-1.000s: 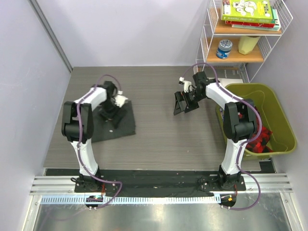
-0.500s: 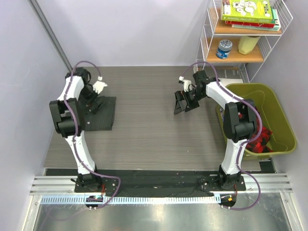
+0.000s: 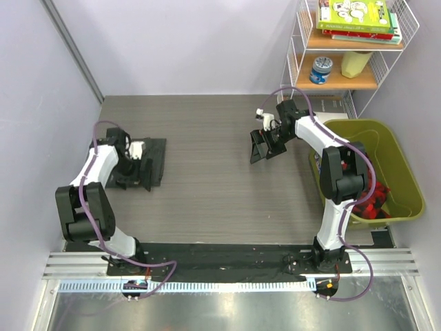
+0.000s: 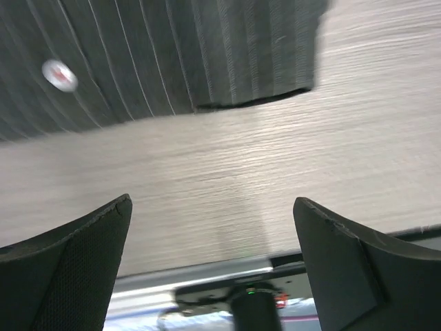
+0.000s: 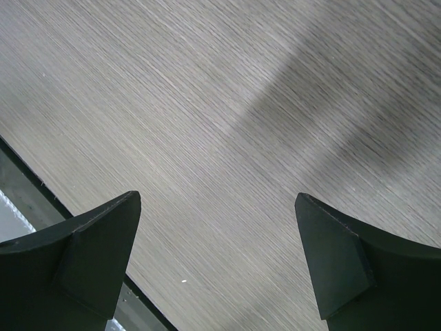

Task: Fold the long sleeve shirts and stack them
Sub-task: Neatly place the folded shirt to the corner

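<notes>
One folded long sleeve shirt (image 3: 153, 157), dark with pale pinstripes, lies flat at the left of the table. In the left wrist view its near edge (image 4: 207, 62) shows beyond the fingers. My left gripper (image 3: 134, 181) hovers at the shirt's near edge, pointing almost straight down. It is open (image 4: 213, 262), with only bare table between the fingers. My right gripper (image 3: 265, 153) hangs open over bare table at centre right, empty (image 5: 217, 262).
An olive bin (image 3: 403, 162) at the right holds red and black cloth (image 3: 373, 203). A wire shelf (image 3: 298, 62) with books, a tin and a cup stands at the back right. Walls run close along the left and back. A metal rail (image 4: 207, 276) runs along the table front.
The left arm carried the folded shirt leftwards, let it go and drew back towards the table front. The right arm has stayed put.
</notes>
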You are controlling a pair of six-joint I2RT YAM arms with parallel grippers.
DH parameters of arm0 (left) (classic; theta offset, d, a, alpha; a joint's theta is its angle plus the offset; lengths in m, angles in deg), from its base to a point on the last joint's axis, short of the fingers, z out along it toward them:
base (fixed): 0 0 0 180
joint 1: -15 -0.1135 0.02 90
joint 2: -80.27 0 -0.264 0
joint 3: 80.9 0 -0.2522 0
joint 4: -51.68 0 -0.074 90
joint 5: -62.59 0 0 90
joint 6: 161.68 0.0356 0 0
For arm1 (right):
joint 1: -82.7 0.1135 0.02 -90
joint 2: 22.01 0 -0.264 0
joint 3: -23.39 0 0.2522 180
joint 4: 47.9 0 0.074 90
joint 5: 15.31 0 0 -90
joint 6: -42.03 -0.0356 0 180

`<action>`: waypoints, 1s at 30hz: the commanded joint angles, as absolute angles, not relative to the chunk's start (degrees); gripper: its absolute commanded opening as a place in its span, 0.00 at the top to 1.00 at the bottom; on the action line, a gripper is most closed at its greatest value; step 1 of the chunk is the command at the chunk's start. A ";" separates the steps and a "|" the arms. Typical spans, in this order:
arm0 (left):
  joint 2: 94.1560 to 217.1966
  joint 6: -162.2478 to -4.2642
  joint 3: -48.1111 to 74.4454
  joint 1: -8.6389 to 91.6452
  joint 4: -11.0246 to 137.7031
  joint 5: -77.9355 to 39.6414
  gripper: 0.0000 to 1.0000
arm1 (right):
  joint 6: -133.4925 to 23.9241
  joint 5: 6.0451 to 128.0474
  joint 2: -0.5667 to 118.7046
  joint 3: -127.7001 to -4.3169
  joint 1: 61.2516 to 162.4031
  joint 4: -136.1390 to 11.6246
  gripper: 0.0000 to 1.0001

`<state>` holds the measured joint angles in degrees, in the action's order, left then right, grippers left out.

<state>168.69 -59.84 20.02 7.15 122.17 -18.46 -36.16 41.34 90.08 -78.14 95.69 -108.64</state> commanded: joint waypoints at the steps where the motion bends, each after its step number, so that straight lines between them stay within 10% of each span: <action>1: 168.25 -69.39 24.94 7.36 113.01 -23.62 0.00 | -35.75 41.55 86.88 -79.58 95.88 -108.77 0.00; 30: 206.39 -70.71 -13.78 7.18 104.99 -28.99 0.00 | -35.40 43.05 89.08 -81.25 95.27 -108.68 0.00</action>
